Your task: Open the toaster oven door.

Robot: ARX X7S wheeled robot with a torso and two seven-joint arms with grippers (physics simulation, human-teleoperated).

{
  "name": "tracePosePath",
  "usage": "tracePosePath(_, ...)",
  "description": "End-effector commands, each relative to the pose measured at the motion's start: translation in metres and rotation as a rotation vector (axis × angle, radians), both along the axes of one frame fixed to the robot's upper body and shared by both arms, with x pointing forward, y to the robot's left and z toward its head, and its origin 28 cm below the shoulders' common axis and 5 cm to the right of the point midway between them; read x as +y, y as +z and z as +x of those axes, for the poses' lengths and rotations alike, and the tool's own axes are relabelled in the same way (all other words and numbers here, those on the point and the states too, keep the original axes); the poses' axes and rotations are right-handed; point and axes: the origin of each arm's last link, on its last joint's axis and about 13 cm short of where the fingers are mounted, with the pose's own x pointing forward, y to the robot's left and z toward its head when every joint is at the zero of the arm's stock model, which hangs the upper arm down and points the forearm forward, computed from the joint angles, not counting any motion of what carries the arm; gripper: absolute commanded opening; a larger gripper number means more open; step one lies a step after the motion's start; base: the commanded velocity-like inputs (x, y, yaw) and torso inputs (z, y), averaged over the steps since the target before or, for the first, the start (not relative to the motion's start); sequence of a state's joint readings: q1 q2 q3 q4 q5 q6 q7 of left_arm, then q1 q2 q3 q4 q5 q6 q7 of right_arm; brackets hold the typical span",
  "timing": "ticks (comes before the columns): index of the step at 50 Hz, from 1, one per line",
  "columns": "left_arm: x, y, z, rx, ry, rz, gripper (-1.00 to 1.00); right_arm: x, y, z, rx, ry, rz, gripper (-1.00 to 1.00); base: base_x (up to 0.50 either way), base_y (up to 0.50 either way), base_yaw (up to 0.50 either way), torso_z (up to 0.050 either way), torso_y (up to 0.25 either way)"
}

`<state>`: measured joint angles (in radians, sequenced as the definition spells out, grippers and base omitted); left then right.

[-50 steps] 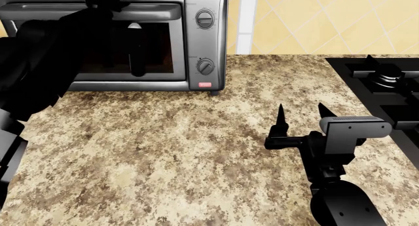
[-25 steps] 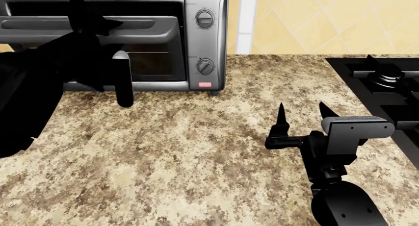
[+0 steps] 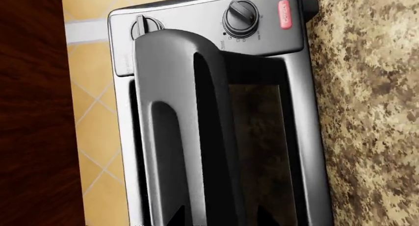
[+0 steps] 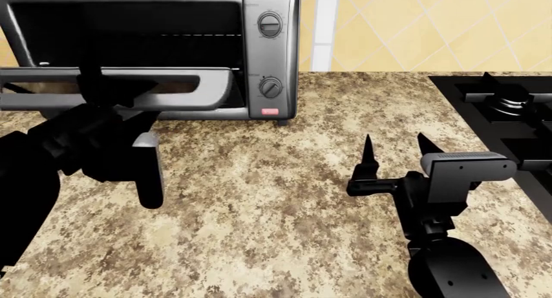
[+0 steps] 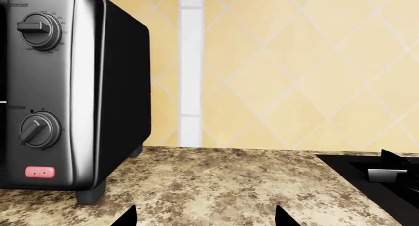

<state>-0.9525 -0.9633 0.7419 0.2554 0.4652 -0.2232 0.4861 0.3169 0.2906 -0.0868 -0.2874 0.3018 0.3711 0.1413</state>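
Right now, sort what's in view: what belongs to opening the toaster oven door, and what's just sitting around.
Belongs to the job:
toaster oven
toaster oven door, swung partway down
left gripper at the door handle

Just there:
right gripper, open over the counter
stovetop
granite countertop

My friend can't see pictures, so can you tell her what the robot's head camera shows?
The toaster oven door hangs partly open with the left claw at its handle. The toaster oven sits on a speckled counter, the right claw open above it.
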Motion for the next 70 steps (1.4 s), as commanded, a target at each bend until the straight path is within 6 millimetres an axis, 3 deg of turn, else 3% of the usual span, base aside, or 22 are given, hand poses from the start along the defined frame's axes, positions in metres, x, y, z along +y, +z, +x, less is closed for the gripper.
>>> tracePosePath(1, 0.007, -0.004, -0.029, -0.036, 0.01, -0.012, -1.0, 0.001, -0.002, 0.0, 0.004, 0.003, -0.001, 1.0, -0.01, 0.0, 0.0, 0.0, 0.01)
tracePosePath(25, 0.012, -0.047, -0.058, 0.035, 0.013, -0.01, -1.0, 0.001, -0.007, 0.004, 0.016, 0.009, -0.001, 1.0, 0.0, 0.0, 0.01, 0.001, 0.005)
tracePosePath(42, 0.013, -0.084, -0.038, 0.156, 0.023, 0.012, -1.0, -0.002, -0.006, 0.0, 0.019, -0.009, -0.007, 1.0, 0.0, 0.0, 0.0, 0.001, 0.001)
tracePosePath(70, 0.01, -0.121, -0.048, 0.286, 0.001, 0.058, -1.0, -0.004, -0.009, -0.002, 0.02, -0.021, -0.001, 1.0, 0.0, 0.0, 0.0, 0.0, 0.0)
